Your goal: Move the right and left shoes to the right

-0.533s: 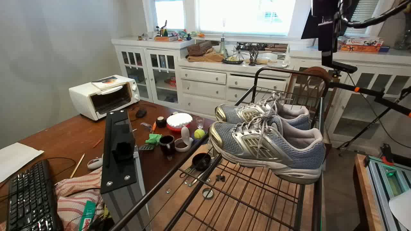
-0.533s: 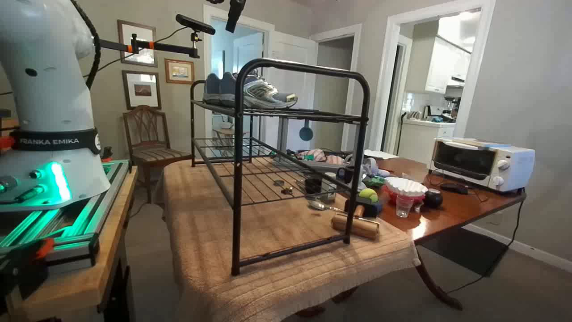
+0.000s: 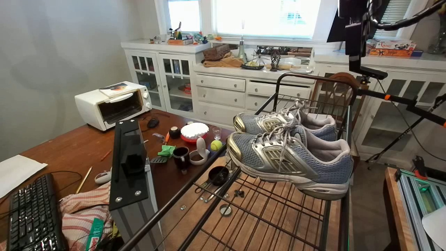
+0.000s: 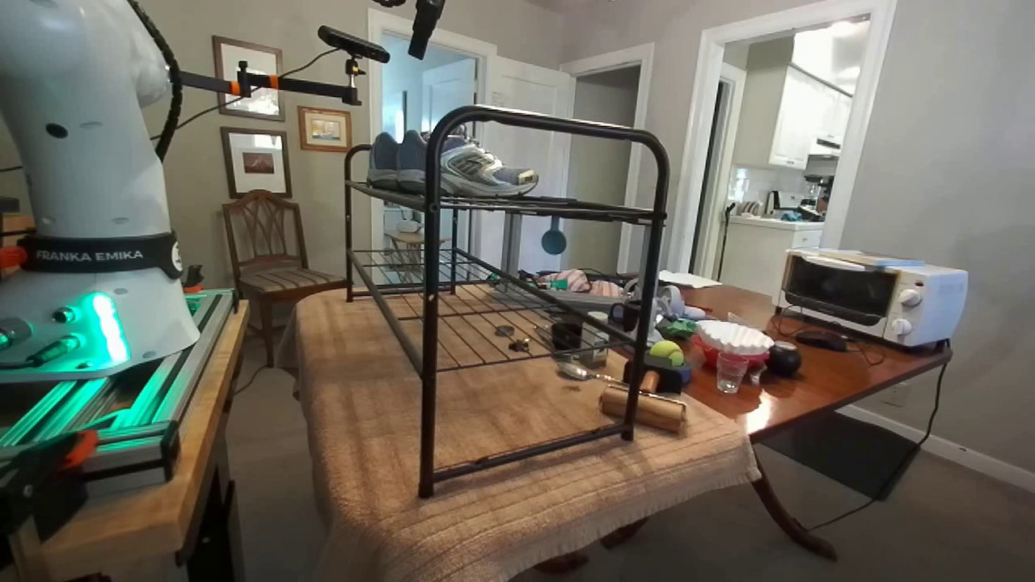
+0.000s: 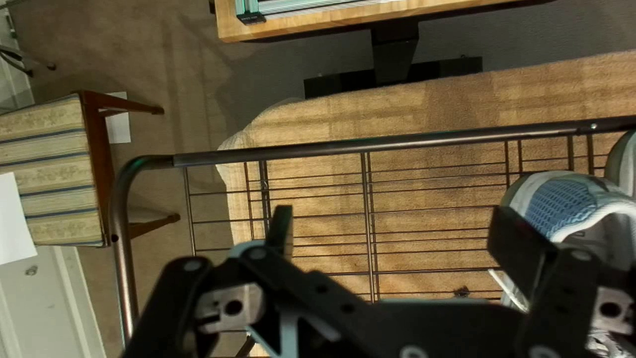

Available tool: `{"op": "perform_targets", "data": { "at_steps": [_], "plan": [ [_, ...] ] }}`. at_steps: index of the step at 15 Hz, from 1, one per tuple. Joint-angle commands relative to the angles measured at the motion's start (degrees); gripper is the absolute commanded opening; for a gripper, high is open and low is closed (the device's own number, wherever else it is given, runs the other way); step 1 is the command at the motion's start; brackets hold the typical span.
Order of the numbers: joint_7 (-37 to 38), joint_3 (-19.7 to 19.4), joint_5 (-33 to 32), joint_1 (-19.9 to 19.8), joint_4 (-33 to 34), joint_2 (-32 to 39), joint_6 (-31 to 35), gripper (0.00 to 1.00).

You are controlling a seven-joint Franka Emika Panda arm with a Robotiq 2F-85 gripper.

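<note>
A: State of the gripper (image 5: pixel 394 226)?
B: Spread. Wrist view has its fingers (image 5: pixel 280 226) well apart, wires of the rack (image 5: pixel 397 141) showing in the gap.
A: Contact?
B: Can't tell (one finger overlaps the heel of a shoe (image 5: pixel 561 201) in that view).
A: And the pair?
B: Both upright on the rack's top level, side by side: near shoe (image 3: pixel 289 160), far shoe (image 3: pixel 270 122) in an exterior view, toes toward the table (image 3: pixel 69 148) side of the rack.
A: Rest, quick.
B: In an exterior view, towel (image 4: pixel 364 420) under the rack, chair (image 4: pixel 291 279) beyond its far end. Ball (image 4: pixel 667 352) just past the rack, oven (image 4: pixel 873 295) well apart from it on the table. Arm (image 4: pixel 89 170) across the rack from the table.
</note>
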Motion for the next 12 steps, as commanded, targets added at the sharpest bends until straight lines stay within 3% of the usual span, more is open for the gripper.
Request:
{"op": "perform_targets", "data": {
  "at_steps": [1, 12],
  "plan": [
    [-0.12, 0.27, -0.43, 2.15, -0.75, -0.05, 3.36, 1.0],
    [-3.84, 2.45, 0.4, 7.5, -8.51, 0.25, 25.1, 1.0]
  ]
}}
